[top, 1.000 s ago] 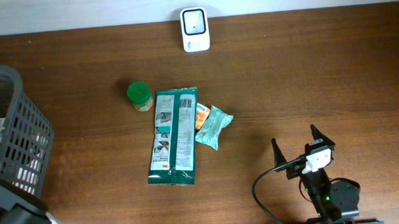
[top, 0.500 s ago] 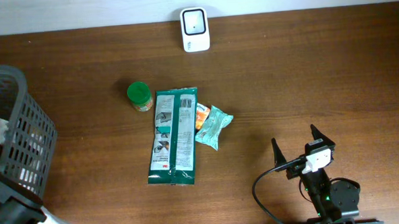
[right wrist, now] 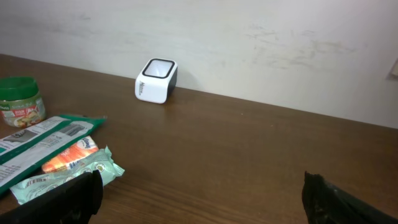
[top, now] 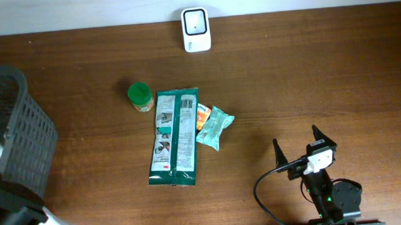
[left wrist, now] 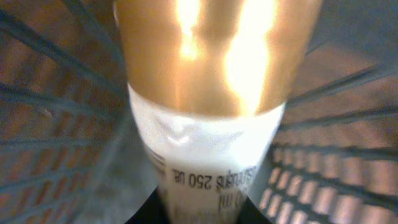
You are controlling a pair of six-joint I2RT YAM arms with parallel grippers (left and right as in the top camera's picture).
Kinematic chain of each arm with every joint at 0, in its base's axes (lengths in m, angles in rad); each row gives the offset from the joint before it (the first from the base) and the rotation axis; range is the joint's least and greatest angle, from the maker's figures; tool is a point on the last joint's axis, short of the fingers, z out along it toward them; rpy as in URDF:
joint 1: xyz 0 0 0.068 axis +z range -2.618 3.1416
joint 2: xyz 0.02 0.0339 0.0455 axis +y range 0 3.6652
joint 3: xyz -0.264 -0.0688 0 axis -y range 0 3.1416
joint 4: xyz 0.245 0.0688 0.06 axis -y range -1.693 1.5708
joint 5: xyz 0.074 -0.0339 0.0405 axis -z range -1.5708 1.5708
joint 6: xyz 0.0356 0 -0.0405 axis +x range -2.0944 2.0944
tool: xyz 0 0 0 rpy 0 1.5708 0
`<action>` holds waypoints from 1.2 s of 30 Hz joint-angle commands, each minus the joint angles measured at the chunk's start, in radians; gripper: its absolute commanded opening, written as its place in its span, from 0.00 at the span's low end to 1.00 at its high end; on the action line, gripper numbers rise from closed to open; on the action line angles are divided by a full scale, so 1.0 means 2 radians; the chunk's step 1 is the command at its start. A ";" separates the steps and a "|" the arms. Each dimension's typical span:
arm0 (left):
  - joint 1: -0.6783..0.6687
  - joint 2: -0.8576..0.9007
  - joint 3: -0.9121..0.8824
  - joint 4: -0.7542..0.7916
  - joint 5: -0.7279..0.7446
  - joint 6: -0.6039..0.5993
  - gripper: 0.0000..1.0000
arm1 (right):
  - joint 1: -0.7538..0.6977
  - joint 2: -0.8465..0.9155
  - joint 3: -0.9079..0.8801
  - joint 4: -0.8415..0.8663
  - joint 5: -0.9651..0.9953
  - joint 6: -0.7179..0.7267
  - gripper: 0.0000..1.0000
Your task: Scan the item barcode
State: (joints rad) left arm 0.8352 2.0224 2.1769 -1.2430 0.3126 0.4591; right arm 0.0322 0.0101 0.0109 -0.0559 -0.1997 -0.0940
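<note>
Your right gripper (top: 296,138) stands wide and empty. Your left gripper holds a bottle (left wrist: 205,149) in the basket (top: 31,126).

Bottle (left wrist: 211,143): glossy gold upper section and white lower body, with printed text including "250 ml" (inverted in the left wrist view). It fills that view, blurred, with the dark mesh walls of the basket (left wrist: 56,93) on both sides.

Scanner (top: 196,20): white rounded housing with a dark-framed window. It stands at the far edge of the table (top: 307,74), well apart from the basket.
</note>
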 commanded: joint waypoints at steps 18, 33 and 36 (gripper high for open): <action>-0.030 -0.093 0.090 -0.109 -0.076 -0.121 0.99 | -0.003 -0.003 -0.003 -0.002 -0.001 -0.002 0.98; 0.065 -0.060 -0.183 0.001 -0.097 -0.046 0.99 | -0.003 -0.003 -0.003 -0.002 -0.001 -0.002 0.98; 0.065 -0.058 -0.228 0.079 -0.067 -0.045 0.99 | -0.003 -0.003 -0.003 -0.002 -0.001 -0.002 0.98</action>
State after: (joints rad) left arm 0.9592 1.9045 1.7905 -1.1877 0.1318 0.3344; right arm 0.0322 0.0101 0.0109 -0.0559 -0.2001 -0.0940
